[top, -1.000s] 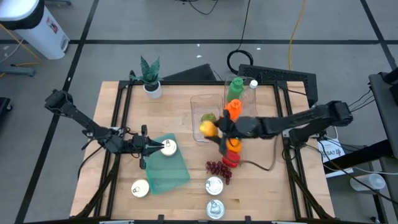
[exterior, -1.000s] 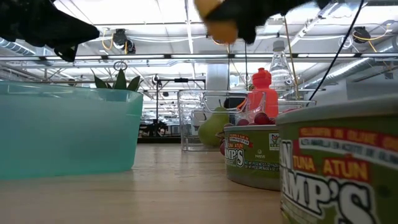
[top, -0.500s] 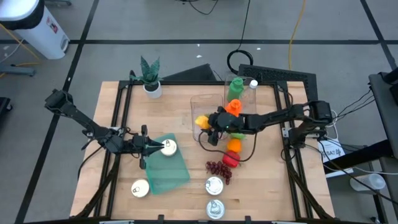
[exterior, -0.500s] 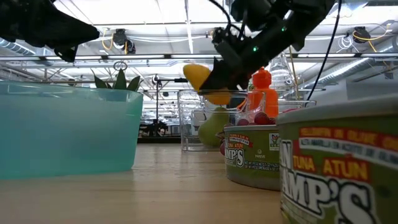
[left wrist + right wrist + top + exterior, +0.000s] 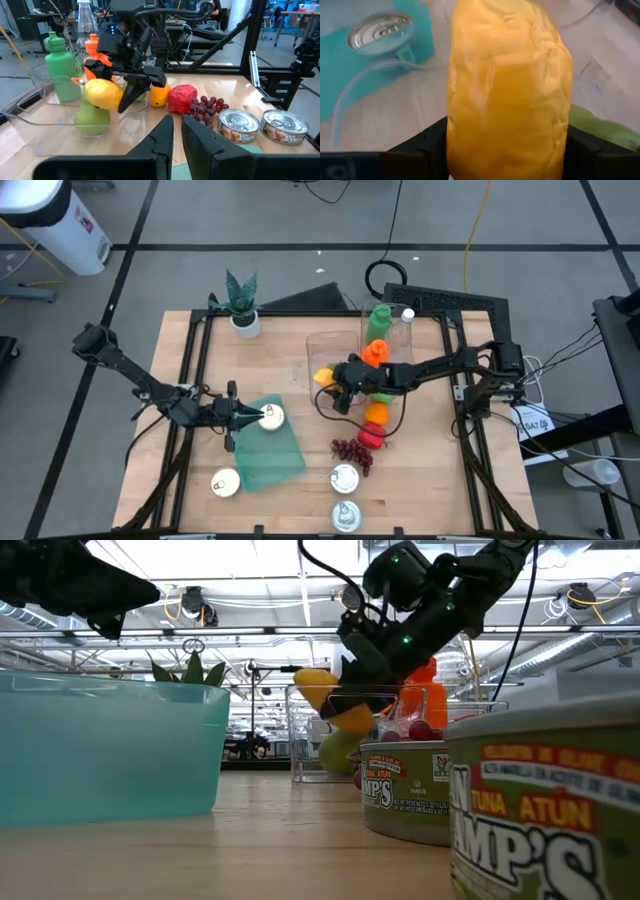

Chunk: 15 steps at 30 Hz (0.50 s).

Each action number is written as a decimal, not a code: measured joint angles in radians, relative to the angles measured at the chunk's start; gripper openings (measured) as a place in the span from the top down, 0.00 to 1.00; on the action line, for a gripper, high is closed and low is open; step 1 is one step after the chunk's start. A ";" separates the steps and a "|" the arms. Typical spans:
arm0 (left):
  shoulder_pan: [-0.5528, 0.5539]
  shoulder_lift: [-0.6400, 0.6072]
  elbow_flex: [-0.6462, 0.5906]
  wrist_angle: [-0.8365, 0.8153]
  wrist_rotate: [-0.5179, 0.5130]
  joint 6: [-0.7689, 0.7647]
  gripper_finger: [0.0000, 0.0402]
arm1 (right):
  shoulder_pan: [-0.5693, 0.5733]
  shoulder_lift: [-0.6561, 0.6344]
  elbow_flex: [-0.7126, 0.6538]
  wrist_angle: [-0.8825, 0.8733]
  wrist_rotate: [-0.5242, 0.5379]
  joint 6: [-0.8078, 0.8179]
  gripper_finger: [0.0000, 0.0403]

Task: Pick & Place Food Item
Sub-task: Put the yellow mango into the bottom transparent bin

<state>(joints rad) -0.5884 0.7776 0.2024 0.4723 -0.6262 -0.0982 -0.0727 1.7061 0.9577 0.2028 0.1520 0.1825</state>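
A yellow fruit (image 5: 102,93) sits in my right gripper (image 5: 337,386), which is shut on it. It hangs over the clear container (image 5: 35,107), at its left end, right above the green pear (image 5: 92,119) that lies inside. I cannot tell whether the two fruits touch. In the low view the fruit (image 5: 328,700) is at the height of the container's rim. My left gripper (image 5: 250,415) waits shut, pointing level over the teal bin (image 5: 270,450), which holds a can (image 5: 271,417). My right gripper pinches the yellow fruit between its two fingers (image 5: 415,147), one on each side (image 5: 462,135) of it. The fingers slant down at it from the table's right. The fruit is clear of the table, over the clear container.
An orange (image 5: 160,96), a red fruit (image 5: 182,98) and grapes (image 5: 205,110) lie right of the container. Two cans (image 5: 237,126) stand near the front edge, a third (image 5: 226,482) left of the bin. Green and orange bottles (image 5: 377,330) and a potted plant (image 5: 242,305) stand at the back.
My right gripper has come down with the yellow fruit and tipped its fingers lower, moving a little toward the table's far left. The fruit has sunk from well above the container to its rim, over the pear. My left arm has kept still.
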 joint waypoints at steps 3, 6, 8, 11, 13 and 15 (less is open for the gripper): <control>0.000 0.000 0.000 0.000 0.000 0.000 0.88 | 0.000 0.000 0.000 -0.032 0.000 -0.004 0.38; 0.000 0.000 0.000 0.000 0.000 -0.001 0.88 | 0.000 -0.002 0.001 -0.050 0.000 -0.009 0.38; 0.000 0.000 0.000 0.000 0.000 -0.002 0.88 | 0.000 -0.002 0.001 -0.049 0.000 -0.018 0.38; 0.000 0.000 0.000 0.001 0.000 -0.006 0.88 | 0.002 -0.002 0.002 -0.044 0.000 -0.033 0.37; 0.000 0.000 0.000 0.001 0.000 -0.008 0.88 | 0.002 -0.002 0.002 -0.045 -0.017 -0.028 0.35; 0.000 0.000 0.000 0.001 0.000 -0.009 0.88 | 0.001 -0.002 0.002 -0.045 -0.029 -0.016 0.33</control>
<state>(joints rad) -0.5884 0.7776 0.2024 0.4728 -0.6262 -0.1072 -0.0712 1.7042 0.9592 0.1577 0.1227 0.1662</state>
